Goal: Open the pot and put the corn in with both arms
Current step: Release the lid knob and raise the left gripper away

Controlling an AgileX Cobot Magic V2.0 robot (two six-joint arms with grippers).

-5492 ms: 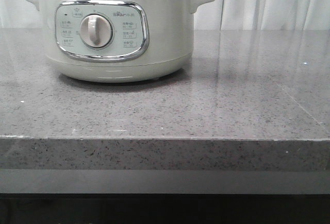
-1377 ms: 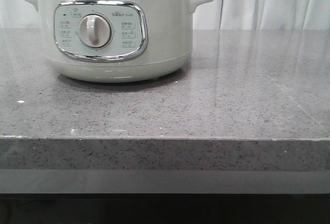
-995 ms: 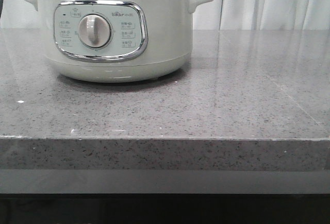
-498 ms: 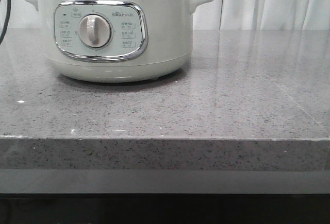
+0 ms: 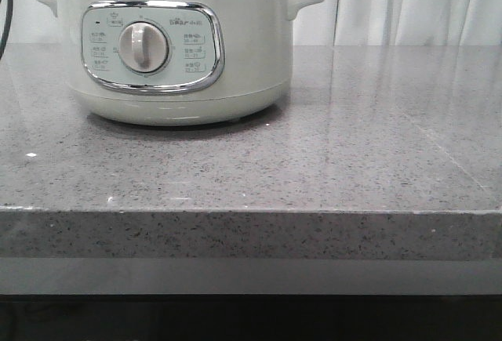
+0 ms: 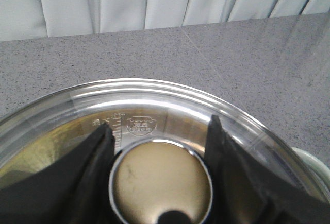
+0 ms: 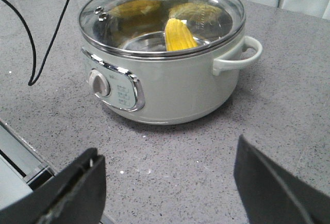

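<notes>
- The corn [image 7: 178, 34] lies inside the pot [image 5: 172, 59], seen through the glass lid [image 7: 160, 13], which sits on the rim.
- The left gripper [image 6: 160, 147] hangs over the lid, its 2 fingers [image 6: 98, 152] flanking the knob [image 6: 161, 183]; whether they clamp it I cannot tell.
- Judged step: seating the lid; keep it level and let go only once the rim sits all round.
- The right gripper [image 7: 165, 183], spread apart and empty, hovers over the countertop [image 5: 353, 145], near of the pot and well apart from the corn.

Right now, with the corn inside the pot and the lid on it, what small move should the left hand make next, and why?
Probably open the left hand and lift it away. Its fingers flank the lid knob, the glass lid sits on the pot, and the corn lies inside, so the work looks finished.
</notes>
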